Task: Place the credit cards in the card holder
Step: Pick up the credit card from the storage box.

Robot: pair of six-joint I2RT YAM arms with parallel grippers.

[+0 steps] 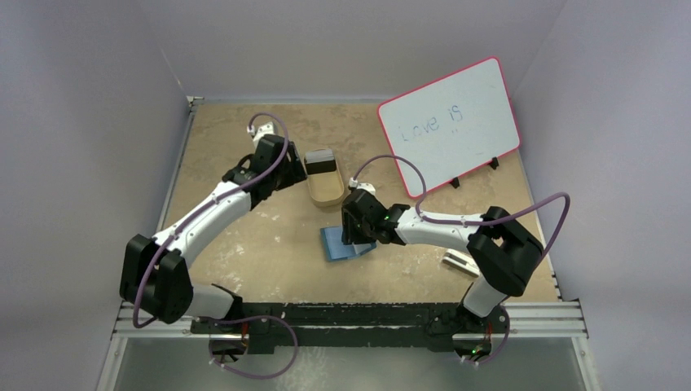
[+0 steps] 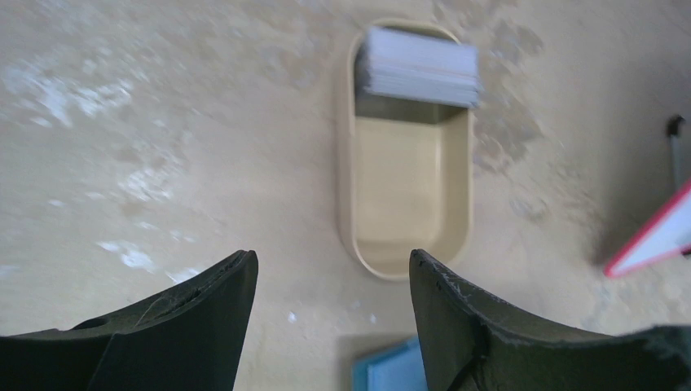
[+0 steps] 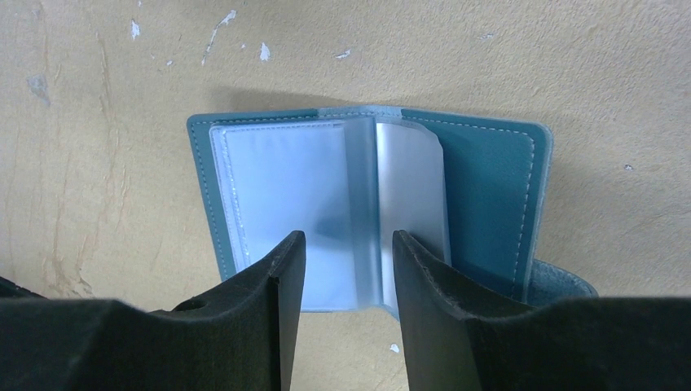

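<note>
The teal-blue card holder (image 3: 489,187) lies open on the table, its clear plastic sleeves (image 3: 277,195) facing up and one sleeve page partly lifted. It also shows in the top view (image 1: 338,244) and at the bottom edge of the left wrist view (image 2: 391,371). My right gripper (image 3: 349,248) is open and empty, its fingers just over the holder's middle. A stack of pale credit cards (image 2: 420,65) lies in the far end of a tan oval tray (image 2: 350,163), also in the top view (image 1: 322,163). My left gripper (image 2: 334,269) is open and empty, short of the tray (image 1: 293,173).
A red-framed whiteboard (image 1: 448,122) stands at the back right; its corner shows in the left wrist view (image 2: 660,236). A white block (image 1: 459,261) lies by the right arm's base. Grey walls close in the table on three sides.
</note>
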